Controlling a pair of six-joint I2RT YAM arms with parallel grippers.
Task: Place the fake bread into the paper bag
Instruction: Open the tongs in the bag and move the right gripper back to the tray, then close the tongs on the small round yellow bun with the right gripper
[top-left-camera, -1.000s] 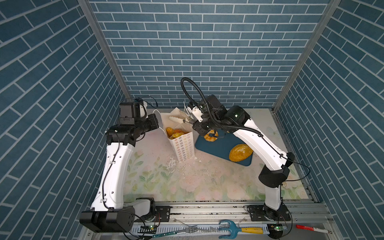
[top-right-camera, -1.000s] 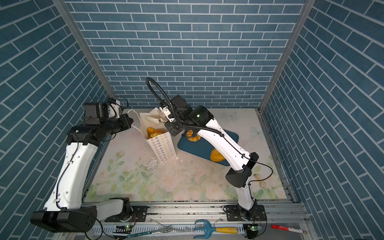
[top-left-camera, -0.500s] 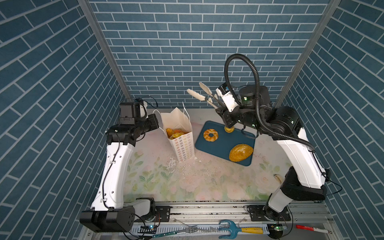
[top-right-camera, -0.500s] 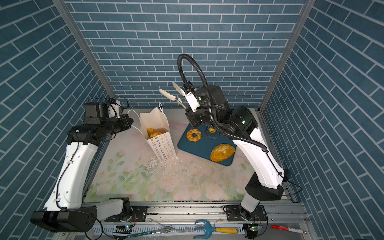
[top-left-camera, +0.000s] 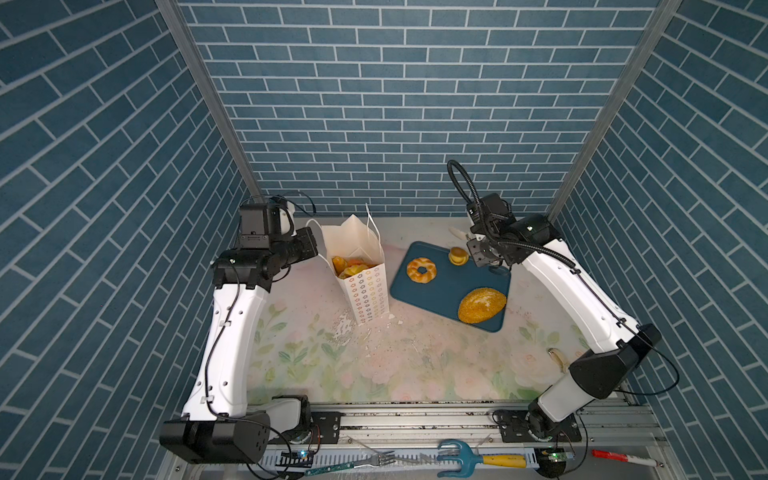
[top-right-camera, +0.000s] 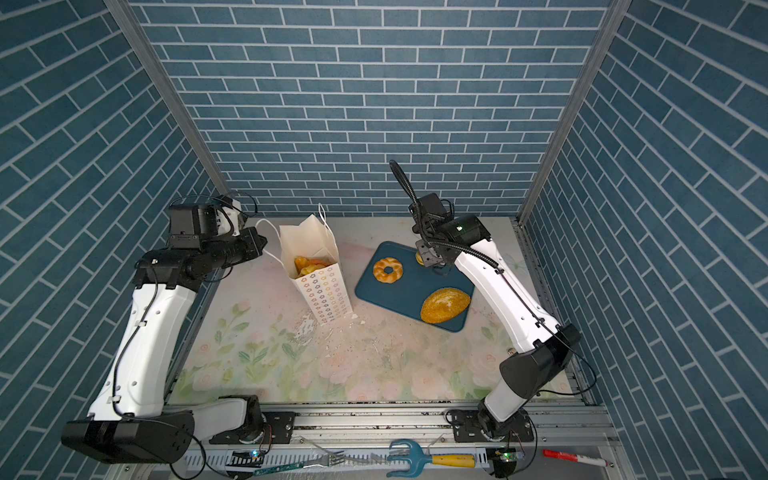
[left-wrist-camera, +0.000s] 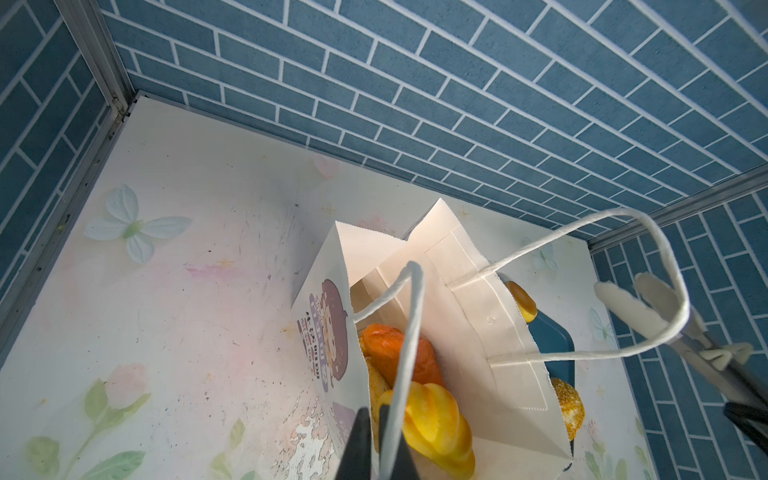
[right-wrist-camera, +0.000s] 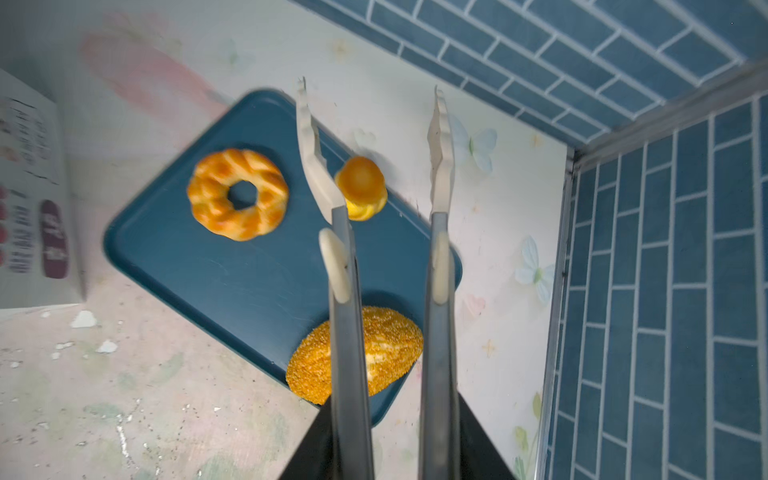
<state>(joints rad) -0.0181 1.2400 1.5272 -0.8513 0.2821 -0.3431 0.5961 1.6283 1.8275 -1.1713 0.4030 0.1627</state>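
Left gripper (left-wrist-camera: 380, 440): clamped on paper bag handle (left-wrist-camera: 405, 353).
Right gripper (right-wrist-camera: 370, 108): we see it parted, empty, beside small bun (right-wrist-camera: 360, 185).

Left arm (top-left-camera: 232, 332): rises steeply from its base at the near left, folds at the elbow, runs level toward the middle rear. Left tool (left-wrist-camera: 384, 440): dark fingers pinched tight on a cord handle (left-wrist-camera: 405, 332) of the paper bag (left-wrist-camera: 478, 332), almost meeting. Right arm (top-left-camera: 582, 299): leans back and inward from its base at the near right, wrist tipped downward at the far end. Right tool (right-wrist-camera: 372, 124): two long prongs with pale tips, set well apart, gripping nothing.
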